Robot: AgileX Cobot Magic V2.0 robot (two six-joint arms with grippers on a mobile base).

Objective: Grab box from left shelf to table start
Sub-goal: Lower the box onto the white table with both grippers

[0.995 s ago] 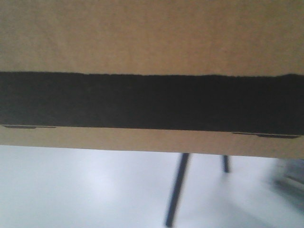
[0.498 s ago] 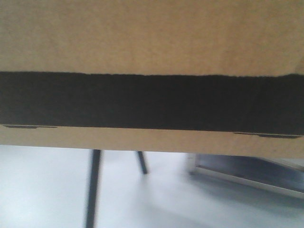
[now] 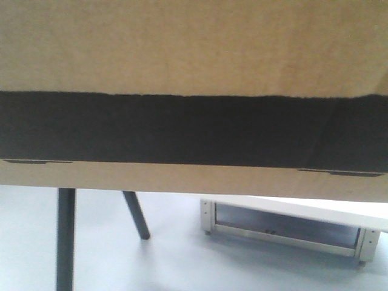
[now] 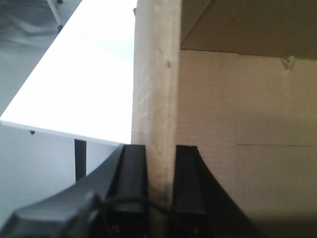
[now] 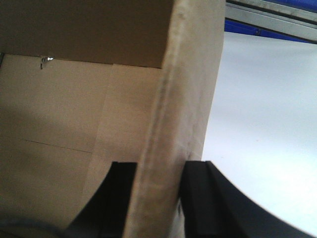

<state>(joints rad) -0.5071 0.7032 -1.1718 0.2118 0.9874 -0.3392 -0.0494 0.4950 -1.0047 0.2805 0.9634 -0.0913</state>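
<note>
Brown corrugated cardboard box [image 3: 194,48], large and crossed by a broad black printed band [image 3: 194,130], fills the upper part of the front view close to the lens. Grey floor [image 3: 170,260] shows under its lower edge. Down there stand two dark legs [image 3: 64,239], one upright and one slanted. To their right is a low pale metal frame [image 3: 208,217] under a white top.

The left tool [image 4: 159,148] is clamped on the box's upright side wall [image 4: 153,74]. One black finger [image 4: 133,183] lies on the outer face and the other on the inner face, both pressed to the cardboard. On the outer side of that wall spreads the flat white bench [image 4: 84,74], its near edge over grey floor.

The right tool [image 5: 159,166] grips the opposite wall the same way, with a black finger [image 5: 198,198] on each face. The white bench also shows on its outer side. In the far top corner a silver metal rail [image 5: 270,12] runs above a blue strip [image 5: 237,26]. The box's underside does not touch the bench.
</note>
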